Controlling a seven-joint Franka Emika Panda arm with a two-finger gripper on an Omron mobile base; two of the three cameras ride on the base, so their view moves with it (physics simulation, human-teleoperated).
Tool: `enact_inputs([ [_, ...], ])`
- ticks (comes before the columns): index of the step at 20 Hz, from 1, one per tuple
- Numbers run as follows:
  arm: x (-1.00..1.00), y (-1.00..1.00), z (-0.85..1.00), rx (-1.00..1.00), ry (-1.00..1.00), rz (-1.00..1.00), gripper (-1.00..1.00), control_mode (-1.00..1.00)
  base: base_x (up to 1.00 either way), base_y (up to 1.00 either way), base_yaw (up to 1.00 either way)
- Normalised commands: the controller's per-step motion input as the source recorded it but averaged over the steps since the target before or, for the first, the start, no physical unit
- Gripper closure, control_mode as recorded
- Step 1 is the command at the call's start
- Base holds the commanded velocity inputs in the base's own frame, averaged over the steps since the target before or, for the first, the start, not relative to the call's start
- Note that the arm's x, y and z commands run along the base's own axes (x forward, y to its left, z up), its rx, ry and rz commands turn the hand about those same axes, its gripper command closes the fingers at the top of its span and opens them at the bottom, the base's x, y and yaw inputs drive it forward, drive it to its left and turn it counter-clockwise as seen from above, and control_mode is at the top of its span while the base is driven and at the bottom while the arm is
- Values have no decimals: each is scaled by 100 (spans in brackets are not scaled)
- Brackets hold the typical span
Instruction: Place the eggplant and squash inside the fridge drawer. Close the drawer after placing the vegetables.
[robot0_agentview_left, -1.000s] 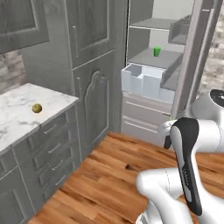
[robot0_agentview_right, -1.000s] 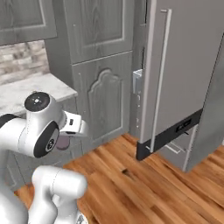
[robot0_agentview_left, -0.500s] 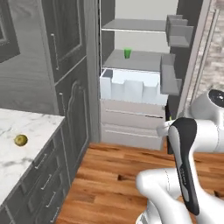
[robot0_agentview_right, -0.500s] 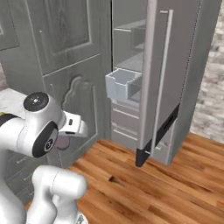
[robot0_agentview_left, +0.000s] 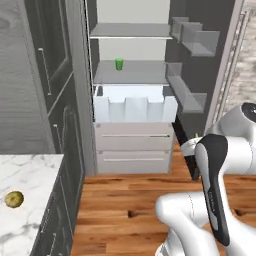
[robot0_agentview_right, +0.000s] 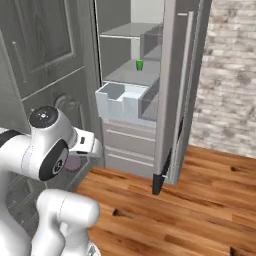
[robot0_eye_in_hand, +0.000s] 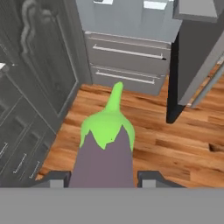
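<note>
The eggplant (robot0_eye_in_hand: 107, 146), dark purple with a green stem cap, is gripped between my gripper (robot0_eye_in_hand: 104, 179) fingers, stem pointing away from the hand. It hangs above the wooden floor in front of the fridge. The fridge drawer (robot0_agentview_left: 135, 107), a pale bluish-white box, stands pulled out at mid height of the open fridge; it shows too in the right base view (robot0_agentview_right: 122, 102) and at the hand view's top edge (robot0_eye_in_hand: 127, 17). A small olive-yellow round vegetable (robot0_agentview_left: 14, 199), which I take for the squash, lies on the marble counter (robot0_agentview_left: 35, 175) at the lower left.
The fridge door (robot0_agentview_right: 175, 95) stands open on the right, its lower edge well above the floor. Two grey drawers with bar handles (robot0_agentview_left: 134, 145) sit under the pale drawer. A green cup (robot0_agentview_left: 119, 63) is on a shelf above. Dark cabinets (robot0_agentview_left: 50, 100) flank the left.
The whole picture has shifted: the base has swung toward the fridge, which now stands straight ahead and closer. The eggplant stays in the grip.
</note>
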Motion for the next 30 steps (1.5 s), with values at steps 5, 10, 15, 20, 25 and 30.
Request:
enact_inputs([
  [5,0,0,0,0,0,0,100,100,38,85,-22],
  [10,0,0,0,0,0,0,100,100,53,61,-20],
  [15,0,0,0,0,0,0,100,100,77,10,-11],
  [20,0,0,0,0,0,0,100,100,82,0,-5],
  [25,0,0,0,0,0,0,100,100,67,0,-6],
  [30,0,0,0,0,0,0,100,100,25,-17,-10],
])
